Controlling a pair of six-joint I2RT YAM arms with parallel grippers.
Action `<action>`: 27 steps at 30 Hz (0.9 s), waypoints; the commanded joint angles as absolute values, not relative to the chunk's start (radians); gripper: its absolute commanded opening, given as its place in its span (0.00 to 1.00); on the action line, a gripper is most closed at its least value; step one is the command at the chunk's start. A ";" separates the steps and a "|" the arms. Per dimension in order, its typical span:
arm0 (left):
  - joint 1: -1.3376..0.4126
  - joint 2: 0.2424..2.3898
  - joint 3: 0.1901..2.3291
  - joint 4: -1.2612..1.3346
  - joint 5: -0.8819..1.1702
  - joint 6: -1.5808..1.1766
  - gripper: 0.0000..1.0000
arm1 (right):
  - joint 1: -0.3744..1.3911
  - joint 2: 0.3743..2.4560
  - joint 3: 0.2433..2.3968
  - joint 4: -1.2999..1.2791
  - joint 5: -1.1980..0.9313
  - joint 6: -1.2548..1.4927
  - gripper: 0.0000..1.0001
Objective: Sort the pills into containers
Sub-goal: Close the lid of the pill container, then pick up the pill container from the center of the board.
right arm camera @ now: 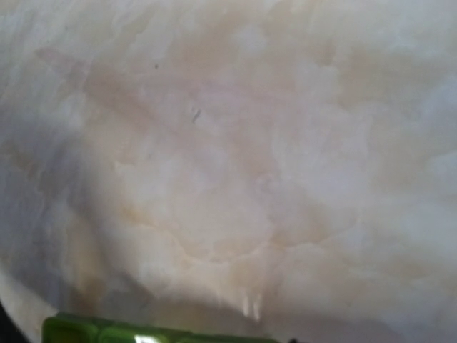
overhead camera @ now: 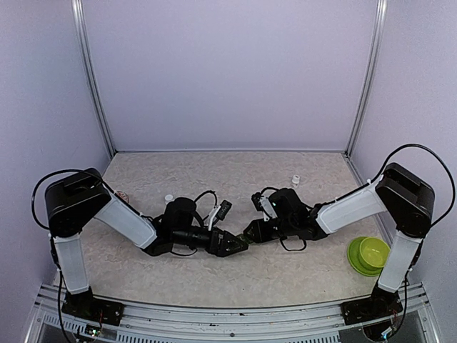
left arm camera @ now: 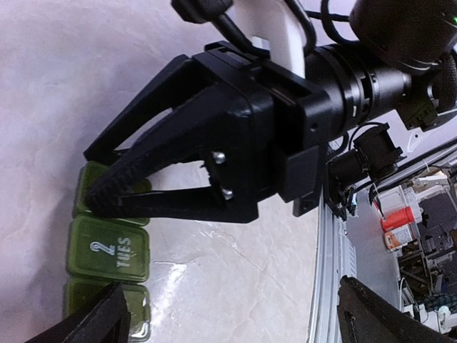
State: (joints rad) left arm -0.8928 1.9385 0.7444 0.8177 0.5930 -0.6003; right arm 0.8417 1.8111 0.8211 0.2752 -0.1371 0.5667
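Where the right jaws pinch, the pill organizer (left arm camera: 107,250) lies.

Marbled beige table (overhead camera: 214,171), lilac walls (overhead camera: 228,71), metal corner posts (overhead camera: 93,78), blurry clutter (left arm camera: 400,221) past the table edge.

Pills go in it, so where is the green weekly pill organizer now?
In the left wrist view, the pill organizer lies at the tips of the right end effector, front-centre on the table.
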 commanded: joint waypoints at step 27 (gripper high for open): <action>-0.799 1.566 0.471 0.653 0.421 -0.589 0.99 | 0.942 1.729 0.798 0.185 -0.213 0.486 0.65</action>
